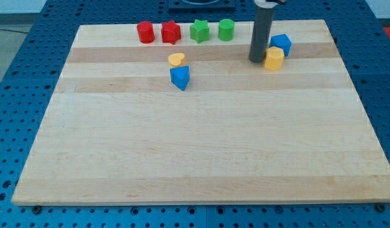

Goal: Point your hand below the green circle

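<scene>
The green circle (226, 29) stands near the top edge of the wooden board (201, 158), right of the middle. My tip (257, 60) rests on the board below and to the right of the green circle, apart from it. The tip is just left of the yellow hexagon block (274, 58) and close to it; whether they touch I cannot tell. The blue block (281, 44) sits right of the rod, above the yellow hexagon.
Along the top edge, left of the green circle, stand a green star (199, 30), a red star (171, 32) and a red cylinder (145, 31). A yellow heart (176, 59) and a blue triangular block (180, 78) lie left of the middle.
</scene>
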Robot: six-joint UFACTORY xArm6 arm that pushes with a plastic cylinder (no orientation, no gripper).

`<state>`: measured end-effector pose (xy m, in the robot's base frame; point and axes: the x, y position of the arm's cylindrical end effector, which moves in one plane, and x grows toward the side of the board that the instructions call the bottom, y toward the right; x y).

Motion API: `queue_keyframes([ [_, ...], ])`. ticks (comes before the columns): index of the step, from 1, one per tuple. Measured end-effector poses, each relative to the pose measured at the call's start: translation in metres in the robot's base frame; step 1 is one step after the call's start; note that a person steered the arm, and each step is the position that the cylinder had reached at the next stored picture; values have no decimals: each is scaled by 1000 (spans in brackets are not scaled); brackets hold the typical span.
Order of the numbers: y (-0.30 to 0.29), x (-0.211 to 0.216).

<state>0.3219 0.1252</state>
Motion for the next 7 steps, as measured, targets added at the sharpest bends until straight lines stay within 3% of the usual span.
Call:
queue_keyframes([
  [2,11,11],
  [5,-54,15],
  [6,-55,11],
  [7,-71,-24],
])
